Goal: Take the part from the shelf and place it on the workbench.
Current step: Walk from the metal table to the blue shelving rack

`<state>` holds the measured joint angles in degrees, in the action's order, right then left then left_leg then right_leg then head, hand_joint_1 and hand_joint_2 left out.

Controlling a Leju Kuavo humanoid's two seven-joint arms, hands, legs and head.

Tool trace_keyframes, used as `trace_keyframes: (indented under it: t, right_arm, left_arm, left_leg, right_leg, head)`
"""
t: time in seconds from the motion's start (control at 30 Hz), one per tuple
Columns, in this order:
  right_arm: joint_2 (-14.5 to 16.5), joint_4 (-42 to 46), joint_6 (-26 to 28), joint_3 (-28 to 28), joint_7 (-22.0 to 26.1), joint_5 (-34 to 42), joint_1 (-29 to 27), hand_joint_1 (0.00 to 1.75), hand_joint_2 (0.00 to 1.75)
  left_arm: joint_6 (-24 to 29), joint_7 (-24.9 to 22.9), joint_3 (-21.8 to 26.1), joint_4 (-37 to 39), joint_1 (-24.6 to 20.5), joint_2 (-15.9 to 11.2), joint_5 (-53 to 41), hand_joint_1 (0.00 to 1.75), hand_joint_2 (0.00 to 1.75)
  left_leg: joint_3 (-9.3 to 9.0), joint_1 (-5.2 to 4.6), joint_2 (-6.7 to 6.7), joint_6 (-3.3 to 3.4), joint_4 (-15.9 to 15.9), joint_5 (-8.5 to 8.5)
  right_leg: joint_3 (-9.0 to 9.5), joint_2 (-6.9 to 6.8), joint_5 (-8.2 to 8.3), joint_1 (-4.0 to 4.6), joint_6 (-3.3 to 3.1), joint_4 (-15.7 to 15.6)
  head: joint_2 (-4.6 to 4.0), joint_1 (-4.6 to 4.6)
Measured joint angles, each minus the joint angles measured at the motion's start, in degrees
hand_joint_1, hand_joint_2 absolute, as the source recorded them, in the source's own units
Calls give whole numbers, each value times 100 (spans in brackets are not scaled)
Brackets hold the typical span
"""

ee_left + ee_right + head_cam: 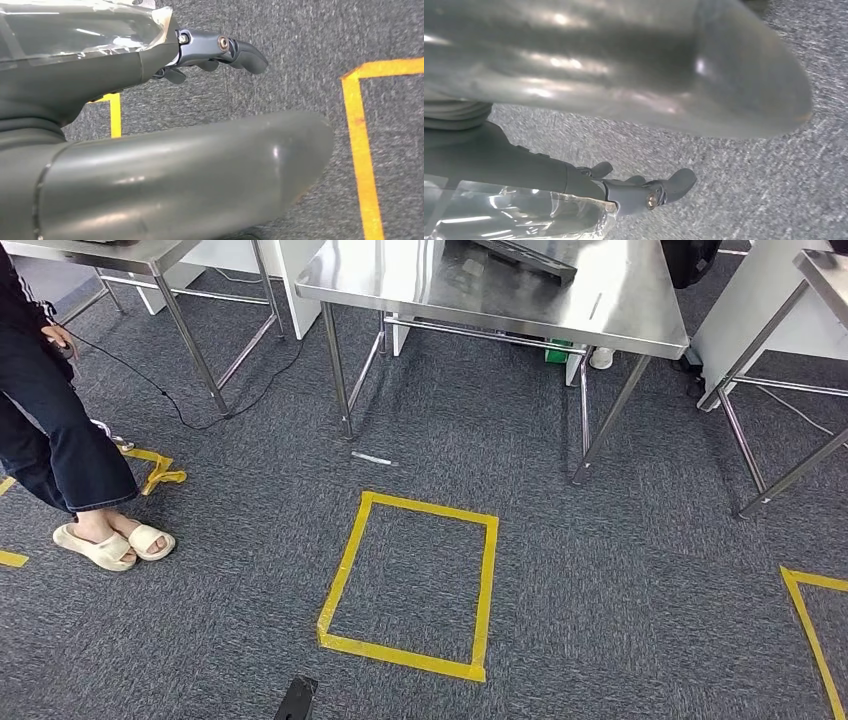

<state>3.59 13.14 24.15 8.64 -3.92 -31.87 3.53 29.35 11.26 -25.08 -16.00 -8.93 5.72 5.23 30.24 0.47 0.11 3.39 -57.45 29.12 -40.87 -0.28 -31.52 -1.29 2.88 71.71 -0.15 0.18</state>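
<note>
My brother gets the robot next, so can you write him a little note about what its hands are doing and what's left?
Left hand: hangs over the grey carpet, holds nothing, fingers apart.
Right hand: the same, nothing in it.
Ahead: a steel table behind a yellow tape square on the floor. A person stands at the left.
Done: nothing yet, judging by the free hands.
Left: find the shelf, take the part, put it on the workbench.

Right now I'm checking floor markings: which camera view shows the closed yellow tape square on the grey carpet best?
The head view: the whole yellow tape square shows, all sides. The left wrist view catches only yellow tape strips beside the left hand; which marking, I cannot tell. The right wrist view gives carpet.
</note>
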Motion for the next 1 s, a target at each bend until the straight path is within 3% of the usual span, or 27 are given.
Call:
trace_keyframes:
  t: [0.03, 0.07, 0.1, 0.13, 0.2, 0.27, 0.37, 0.47, 0.57, 0.73, 0.83, 0.9, 0.97, 1.0]
  right_arm:
    - [1, -1, 1, 3, 1, 2, -3, 0, 0]
    - [-1, -1, 3, 6, 1, 3, -8, 0, 0]
    - [-2, -1, 4, 8, 1, 4, -12, 0, 0]
    - [-2, -1, 5, 9, 1, 4, -13, 0, 0]
    - [-3, -1, 8, 11, 2, 3, 1, 0, 0]
    - [3, -1, 11, 12, 3, 3, 6, 0, 0]
    - [5, -4, 22, 17, 2, 4, -15, 0, 0]
    - [5, -5, 45, 19, 9, -40, -4, 0, 0]
    - [16, -5, 61, 14, 7, -146, 3, 0, 0]
    - [19, -5, 62, -21, -56, -293, 41, 0, 0]
    - [10, -4, 65, -54, -97, -352, 82, 0, 0]
    - [1, -3, 73, -63, -112, -367, 96, 0, 0]
    - [-4, -3, 80, -80, -116, -369, 100, 0, 0]
    - [-8, -3, 82, -88, -117, -370, 97, 0, 0]
  left_arm:
    - [0, 0, -1, 0, 4, 0, -2, 0, 0]
    - [0, 0, -1, 0, 8, -1, -3, 0, 0]
    - [0, 0, 0, 0, 9, -2, -3, 0, 0]
    - [0, 0, 0, 0, 9, -1, -3, 0, 0]
    - [0, 0, -1, 0, 7, 5, -3, 0, 0]
    - [0, 0, -1, 0, 5, 10, -3, 0, 0]
    - [0, 0, -3, 0, 6, 3, -3, 0, 0]
    - [2, 1, -3, 0, 5, -3, -3, 0, 0]
    - [24, 13, -2, 0, 7, -15, 10, 0, 0]
    - [68, 71, 12, 0, 23, -39, 63, 0, 0]
    - [70, 89, 24, 0, 26, -43, 73, 0, 0]
    - [74, 93, 29, 0, 25, -38, 56, 0, 0]
    - [76, 88, 32, 0, 33, -34, 32, 0, 0]
    - [77, 83, 33, 0, 41, -32, 23, 0, 0]
  left_leg:
    - [50, -20, 6, 6, -4, -37]
    - [79, -36, 8, 8, -7, -68]
    - [95, -48, 6, 5, -10, -93]
    - [99, -55, 5, -3, -12, -113]
    - [114, -75, 5, -37, -20, -144]
    - [154, -109, 7, -45, -43, -161]
    - [178, -98, 4, -34, -44, -193]
    - [177, -83, 4, -93, -15, -231]
    - [194, -86, 2, -101, -8, -257]
    - [230, -102, 0, -76, -13, -286]
    - [234, -74, -17, -27, 65, -356]
    - [247, -32, -41, 7, 125, -419]
    - [302, -30, -82, 12, 126, -455]
    - [328, -28, -108, -2, 123, -471]
  right_leg:
    - [-39, 4, -107, 9, 7, 234]
    - [44, 6, -125, 19, 26, 245]
    - [236, 6, -66, 29, 50, 31]
    - [527, 6, 49, 42, 66, -383]
    - [1022, 6, 218, 90, 33, -1184]
    - [1185, 5, 261, 113, -16, -1502]
    - [1181, 5, 288, 120, -37, -1518]
    - [1157, 3, 314, 134, -77, -1518]
    - [1142, 2, 341, 126, -91, -1520]
    - [1121, -1, 376, 114, -66, -1521]
    - [1074, -17, 339, 114, -32, -1459]
    - [876, -6, 77, 111, -49, -1032]
    - [542, 6, -295, 85, -61, -252]
    - [425, 7, -400, 67, -41, 37]
  head:
    - [0, 0]
    - [0, -1]
    - [0, -1]
    - [0, 1]
    - [0, 0]
    - [0, -7]
    - [0, -12]
    - [0, -13]
    - [0, -13]
    - [0, -13]
    - [0, -12]
    - [0, 5]
    - [0, 19]
    - [0, 18]
